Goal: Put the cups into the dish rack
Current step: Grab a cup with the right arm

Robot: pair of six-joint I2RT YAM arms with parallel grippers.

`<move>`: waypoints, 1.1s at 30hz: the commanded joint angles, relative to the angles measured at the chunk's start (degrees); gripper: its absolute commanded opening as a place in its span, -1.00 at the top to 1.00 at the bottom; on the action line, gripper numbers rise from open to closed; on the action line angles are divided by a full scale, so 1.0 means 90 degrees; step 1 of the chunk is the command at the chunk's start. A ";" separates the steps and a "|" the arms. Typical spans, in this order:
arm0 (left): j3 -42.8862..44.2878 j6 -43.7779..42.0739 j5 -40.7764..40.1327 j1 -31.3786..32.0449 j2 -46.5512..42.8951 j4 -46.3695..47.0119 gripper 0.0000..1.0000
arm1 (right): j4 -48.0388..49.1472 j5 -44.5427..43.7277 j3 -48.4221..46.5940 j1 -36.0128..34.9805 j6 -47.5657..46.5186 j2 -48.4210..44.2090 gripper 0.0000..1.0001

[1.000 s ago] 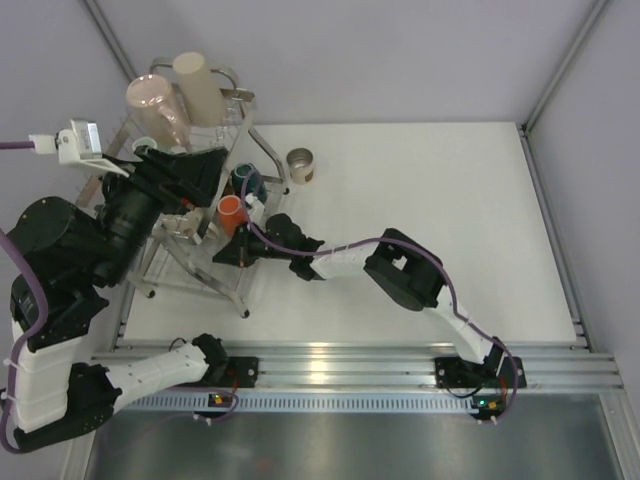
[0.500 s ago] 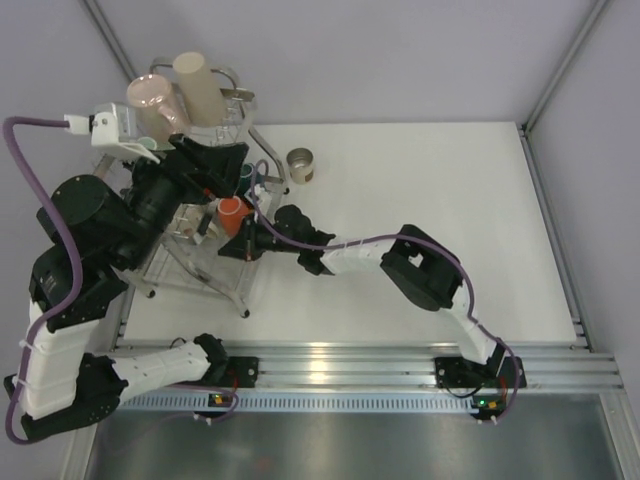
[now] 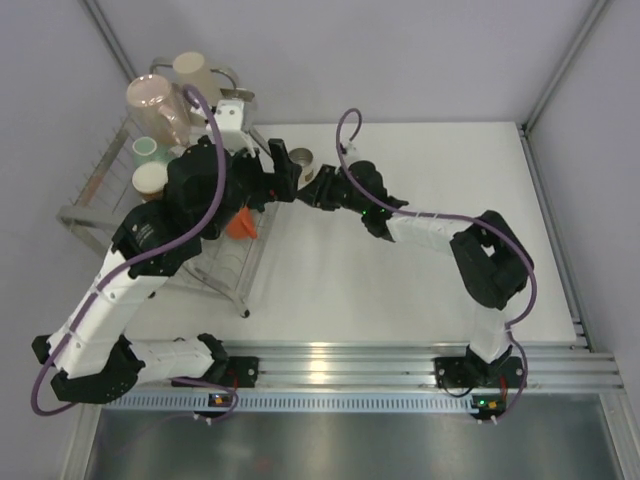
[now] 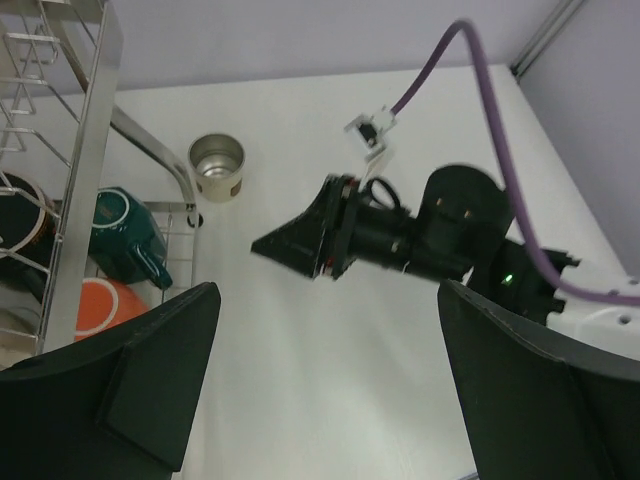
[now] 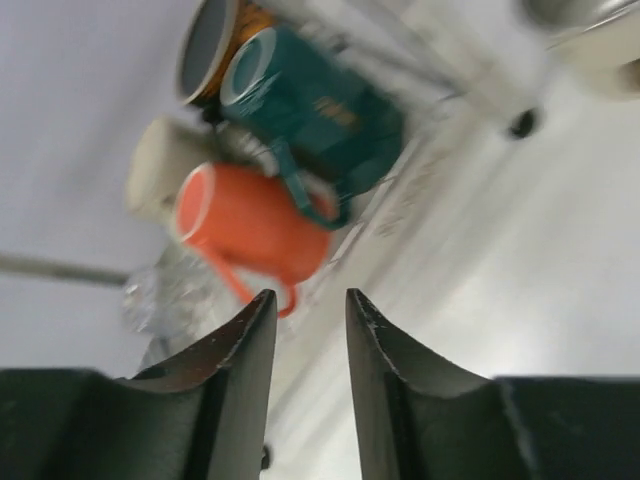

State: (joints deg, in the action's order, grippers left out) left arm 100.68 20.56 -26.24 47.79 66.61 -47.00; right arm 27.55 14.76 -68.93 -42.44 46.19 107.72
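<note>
The dish rack [image 3: 100,205] stands at the far left and holds a pink cup [image 3: 150,95], a beige cup [image 3: 195,72], a green-inside white cup [image 3: 147,150] and an orange mug [image 3: 240,222]. The right wrist view shows the orange mug [image 5: 250,225] beside a dark teal mug [image 5: 320,110], a brown-banded cup [image 5: 215,45] and clear glass [image 5: 170,295]. A steel cup [image 4: 217,167] stands upright on the table just right of the rack. My left gripper [image 4: 330,300] hangs wide open over bare table near it. My right gripper [image 5: 307,297] is open with nothing between its fingers [image 5: 240,370].
Both grippers sit close together, my right gripper [image 3: 318,192] just right of my left gripper [image 3: 280,175]. A purple cable [image 4: 480,70] arcs above the right wrist. The white table [image 3: 430,230] ends at a metal rail [image 3: 350,365] along the near edge.
My right gripper has opened and drawn back from the orange mug, which stays in the rack. My left arm has swung from over the rack to the right, toward the steel cup.
</note>
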 commanded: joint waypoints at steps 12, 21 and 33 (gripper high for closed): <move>-0.1714 0.0109 0.0679 -0.1285 -0.0164 0.0281 -0.91 | -0.2992 -0.1611 -0.3355 0.1014 -0.1314 0.1457 0.05; -0.1812 -0.0087 0.0825 -0.2126 -0.0214 0.0076 -0.92 | -0.3130 -0.1797 -0.4226 0.1043 -0.1295 0.2327 0.05; -0.1597 -0.0136 0.3205 -0.2126 -0.0184 0.0554 -0.93 | -0.2739 -0.1680 -0.4597 0.1033 -0.1120 0.2874 0.05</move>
State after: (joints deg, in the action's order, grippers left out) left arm 85.03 19.51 -5.37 28.99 65.30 -44.86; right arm -0.95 -0.16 -107.04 -33.45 35.46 132.44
